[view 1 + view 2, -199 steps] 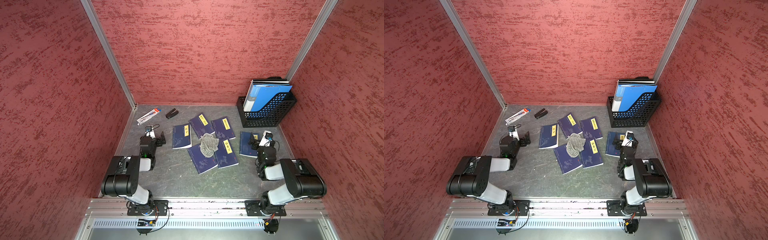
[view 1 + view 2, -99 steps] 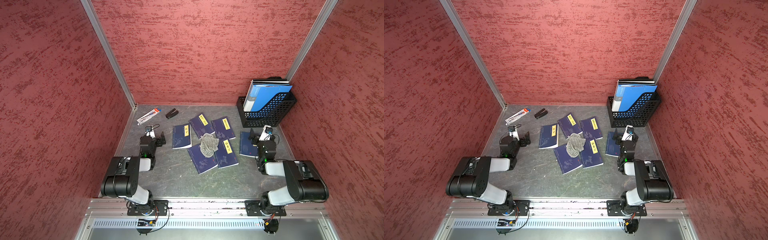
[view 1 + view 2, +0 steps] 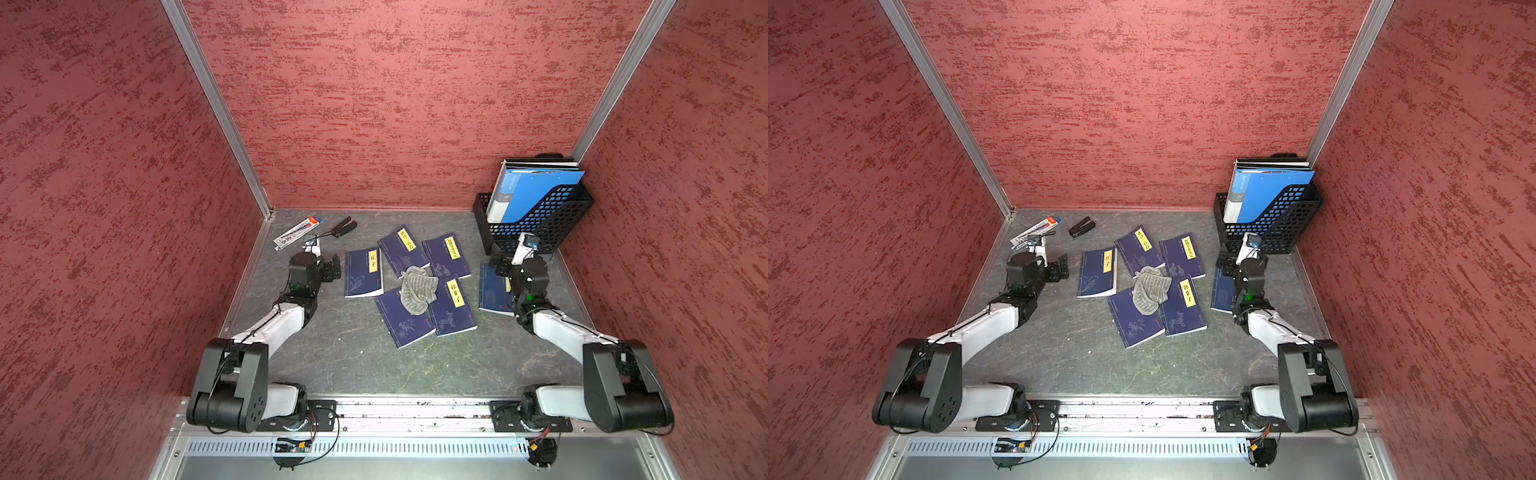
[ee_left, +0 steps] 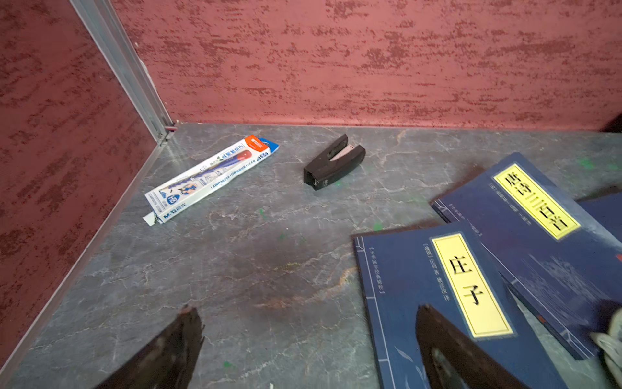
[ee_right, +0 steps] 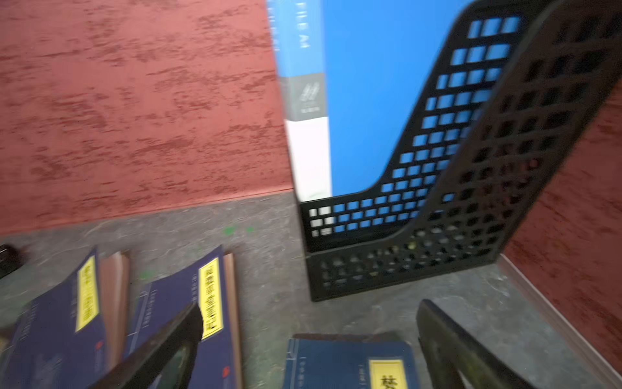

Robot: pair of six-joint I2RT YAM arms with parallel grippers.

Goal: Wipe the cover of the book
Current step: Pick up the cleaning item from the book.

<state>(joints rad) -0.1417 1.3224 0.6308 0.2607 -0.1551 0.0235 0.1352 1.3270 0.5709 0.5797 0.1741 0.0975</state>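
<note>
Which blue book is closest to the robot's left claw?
The book labelled 庄子. It lies at the left end of the group, right beside the open left gripper; the others lie farther off, around the grey cloth or beyond.

A white pen packet (image 4: 212,176) with a red and blue end is being supported flat by the grey marbled table (image 3: 353,361), close to the far left corner. A black stapler (image 4: 333,161) is being seen near it, not touching it, with its mouth slightly open. At the far right corner, blue folders (image 3: 536,191) are being held upright in a black mesh file rack (image 3: 557,224). Everything is being enclosed by red textured walls (image 3: 395,104).
</note>
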